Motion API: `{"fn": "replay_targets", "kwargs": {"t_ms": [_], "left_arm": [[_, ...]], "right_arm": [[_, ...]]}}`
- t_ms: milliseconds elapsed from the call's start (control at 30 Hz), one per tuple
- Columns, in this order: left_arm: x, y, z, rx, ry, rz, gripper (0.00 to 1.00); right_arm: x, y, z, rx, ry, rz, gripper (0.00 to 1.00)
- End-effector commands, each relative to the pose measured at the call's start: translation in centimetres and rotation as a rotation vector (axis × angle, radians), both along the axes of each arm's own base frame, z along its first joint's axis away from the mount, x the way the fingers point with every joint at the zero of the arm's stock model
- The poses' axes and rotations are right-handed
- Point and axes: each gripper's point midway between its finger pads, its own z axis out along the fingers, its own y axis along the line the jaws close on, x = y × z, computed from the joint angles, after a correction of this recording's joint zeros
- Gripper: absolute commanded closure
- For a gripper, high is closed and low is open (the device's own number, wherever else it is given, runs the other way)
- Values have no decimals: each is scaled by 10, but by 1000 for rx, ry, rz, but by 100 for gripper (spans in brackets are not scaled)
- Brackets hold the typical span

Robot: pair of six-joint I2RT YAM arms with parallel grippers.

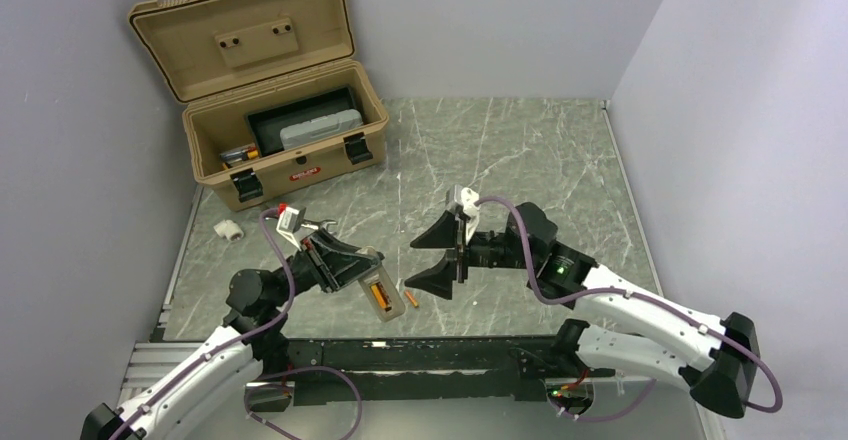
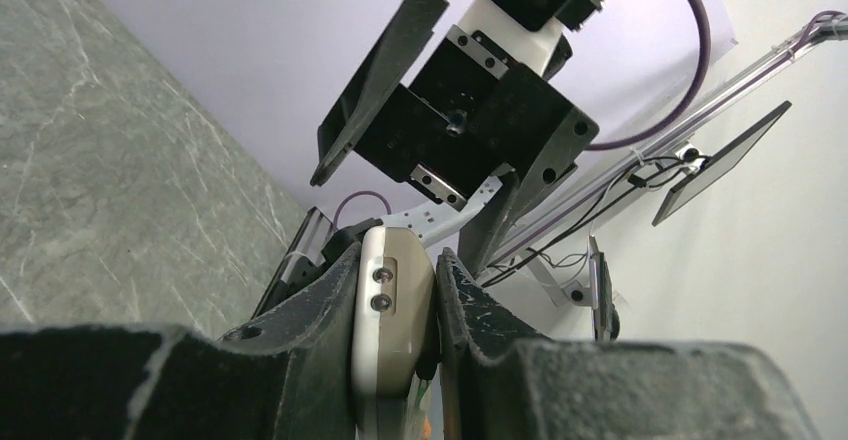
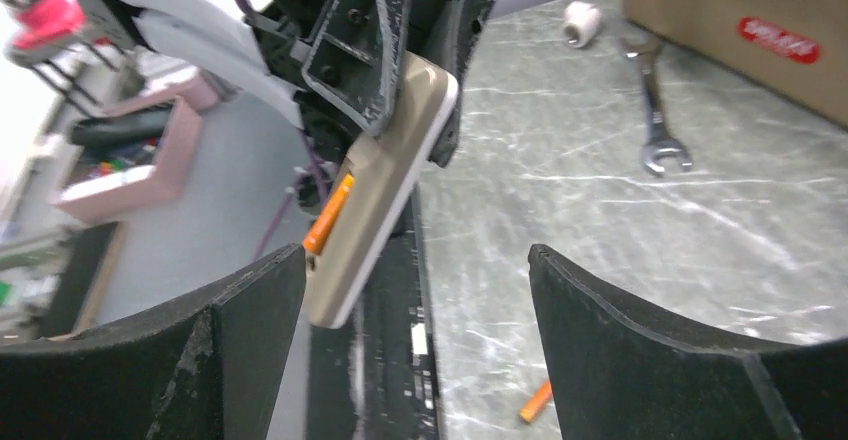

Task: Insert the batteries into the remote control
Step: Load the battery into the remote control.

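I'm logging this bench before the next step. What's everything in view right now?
toolbox: one, tan, lid open, far left of the table
case: one, grey, inside the toolbox
block: one, white, on the table near the toolbox
wrench: one, silver, on the table in front of the toolbox
remote: one, beige-white, held tilted over the table's near edge
batteries: two, orange; one loose on the table by the remote, one seated in the remote's recess
table: one, grey-green marble
left pincer: one, black, shut on the remote
right pincer: one, black, open and empty, facing the remote
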Motion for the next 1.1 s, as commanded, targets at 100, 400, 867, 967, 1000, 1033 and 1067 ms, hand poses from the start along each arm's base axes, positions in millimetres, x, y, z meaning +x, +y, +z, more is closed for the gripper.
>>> {"fn": "replay_targets", "kwargs": {"t_ms": [100,400,867,967,1000,1033,1067], "left_arm": [[-10,0,28,-26,-115,-27,100],[0,-2,28,-4,-110,12,100],[4,-4,34,-13,-115,17,100],[5,-4,34,-14,-115,22,100],[6,-4,33,-11,-113,25,100],[6,-4,34,-9,-114,27,100],[7,-4,33,-4,-111,30,100]], "right_arm": [[-26,15,15,102,260,174,16],[-21,24,3,85,380,163,15],[-15,39,-14,50,452,177,26],[-16,40,-15,47,453,186,27],[-15,40,-16,42,455,184,28],[-15,40,-17,38,456,183,28],[-16,41,-18,36,455,184,28]]}}
